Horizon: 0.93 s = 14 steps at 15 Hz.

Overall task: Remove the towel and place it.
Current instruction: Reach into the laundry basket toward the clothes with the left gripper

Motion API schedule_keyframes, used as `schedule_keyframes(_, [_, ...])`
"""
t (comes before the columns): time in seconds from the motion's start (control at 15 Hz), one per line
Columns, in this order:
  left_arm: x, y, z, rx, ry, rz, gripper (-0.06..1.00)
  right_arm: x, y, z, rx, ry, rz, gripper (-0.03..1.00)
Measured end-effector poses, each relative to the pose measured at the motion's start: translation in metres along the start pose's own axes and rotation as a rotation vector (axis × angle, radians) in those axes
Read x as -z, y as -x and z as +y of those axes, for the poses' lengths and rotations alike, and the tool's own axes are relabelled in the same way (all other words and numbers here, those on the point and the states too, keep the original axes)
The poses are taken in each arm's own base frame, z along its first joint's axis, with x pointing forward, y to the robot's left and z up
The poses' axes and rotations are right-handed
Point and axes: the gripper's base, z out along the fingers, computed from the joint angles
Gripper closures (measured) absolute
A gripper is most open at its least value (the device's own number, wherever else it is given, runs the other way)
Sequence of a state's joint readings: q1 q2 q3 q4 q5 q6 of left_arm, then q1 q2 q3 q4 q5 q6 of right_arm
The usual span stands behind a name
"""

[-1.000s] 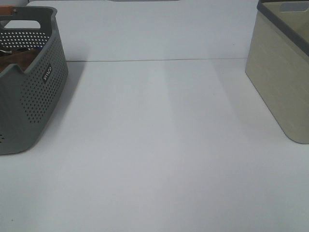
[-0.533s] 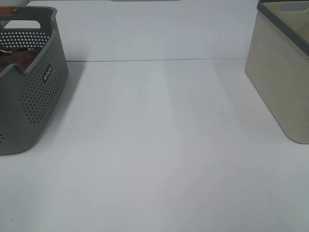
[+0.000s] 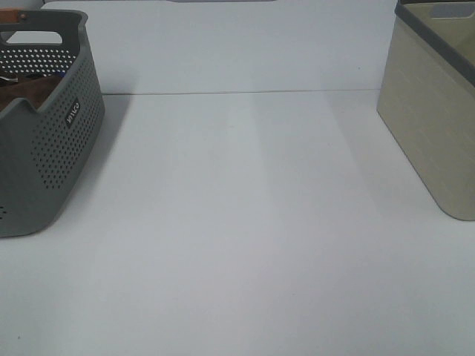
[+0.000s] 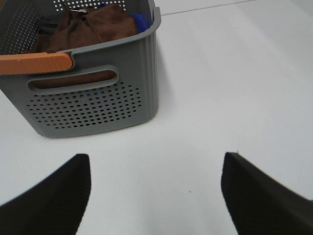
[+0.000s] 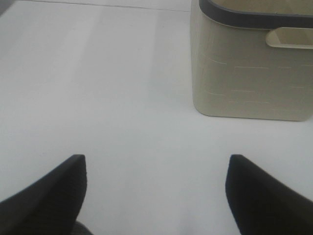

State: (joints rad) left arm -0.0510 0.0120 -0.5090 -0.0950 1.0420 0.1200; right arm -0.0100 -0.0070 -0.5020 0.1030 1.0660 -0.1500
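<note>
The dark-brown towel lies crumpled inside the grey perforated basket, with a blue item beside it. In the exterior high view the basket stands at the left edge and a strip of the towel shows over its rim. My left gripper hovers open over the bare table, short of the basket's handle end. My right gripper is open above the table, a little way from the beige bin. Neither gripper appears in the exterior high view.
The beige bin with a dark rim stands at the right edge of the white table. An orange-brown grip tops the basket's handle end. A seam line crosses the table at the back.
</note>
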Motion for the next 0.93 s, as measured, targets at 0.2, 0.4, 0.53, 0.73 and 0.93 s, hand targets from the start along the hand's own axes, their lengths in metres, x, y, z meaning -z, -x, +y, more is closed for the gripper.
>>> schedule_keyframes(0.2, [-0.014,0.024,0.005,-0.002,0.019,-0.002,0.23,0.000,0.000,0.000,0.000,0.000,0.000,0.22])
schedule_keyframes(0.4, [-0.038,0.048,0.009,0.023,0.027,-0.007,0.23,0.000,0.000,0.000,0.000,0.000,0.000,0.22])
schedule_keyframes(0.53, [-0.061,0.070,0.014,0.047,0.041,-0.008,0.23,0.000,0.000,0.000,0.000,0.000,0.000,0.22])
schedule_keyframes(0.73, [-0.099,0.110,0.024,0.029,0.078,0.076,0.27,0.000,0.000,0.000,0.000,0.000,0.000,0.22])
schedule_keyframes(0.93, [-0.143,0.155,0.031,0.078,0.082,0.135,0.30,0.000,0.000,0.000,0.000,0.000,0.000,0.22])
